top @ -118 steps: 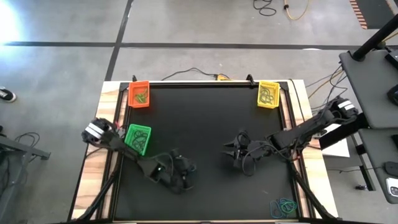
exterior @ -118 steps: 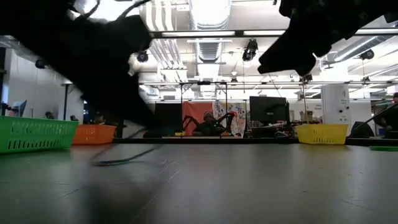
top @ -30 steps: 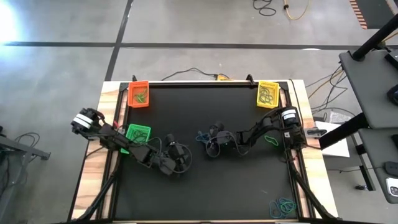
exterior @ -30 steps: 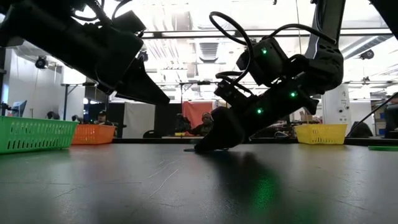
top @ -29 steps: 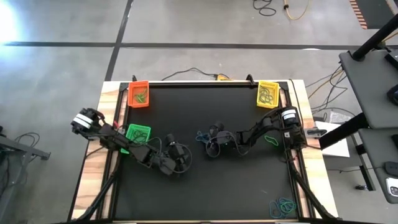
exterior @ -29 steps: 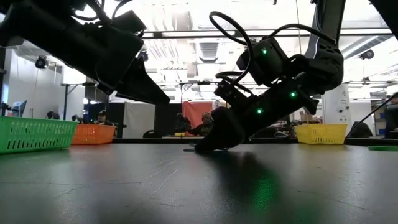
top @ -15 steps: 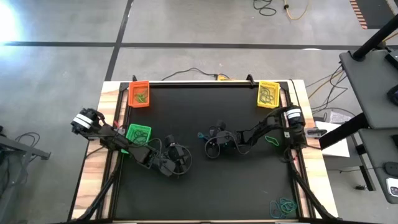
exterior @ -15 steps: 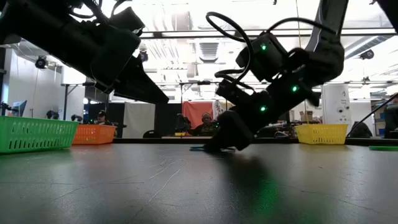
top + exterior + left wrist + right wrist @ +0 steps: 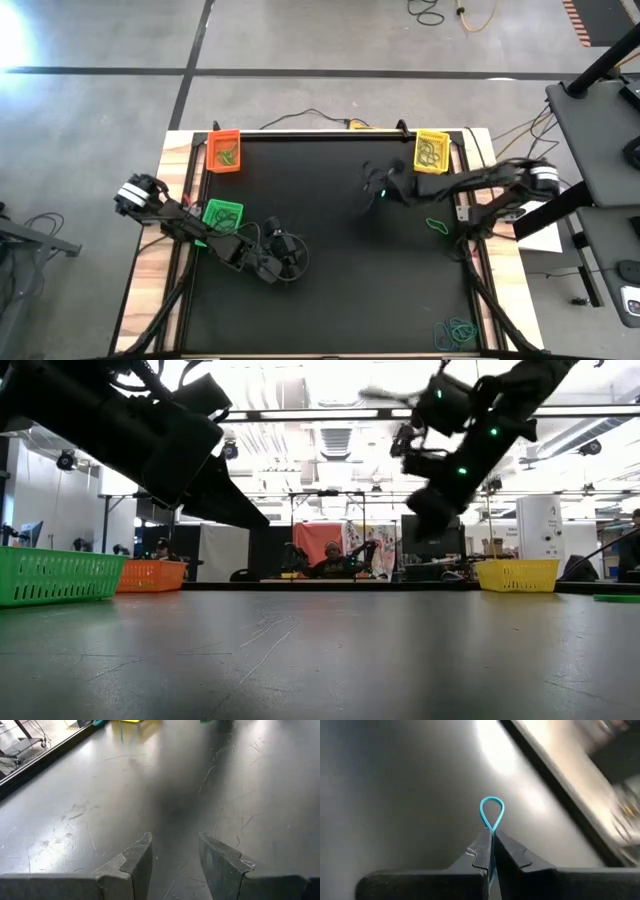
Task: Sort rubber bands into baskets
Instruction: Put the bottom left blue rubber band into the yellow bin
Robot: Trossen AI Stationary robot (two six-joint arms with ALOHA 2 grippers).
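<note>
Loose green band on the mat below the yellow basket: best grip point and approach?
Come straight down on the green band and pinch one strand of its loop. It lies flat on the mat, so no edge offers a side grip. The right end effector, nearest, is already shut on a teal band.

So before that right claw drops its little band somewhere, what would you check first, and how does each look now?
1. Band gripped: the right claw is shut on the teal rubber band, its loop sticking out past the tips. Ok.
2. Claw clear of the table: raised above it in the low view. Ok.
3. Over a basket: it hangs beside the yellow basket, not over it. Not ok.
4. Right basket for teal: cannot tell.
5. Left claw out of the way: open, empty, near the green basket. Ok.
</note>
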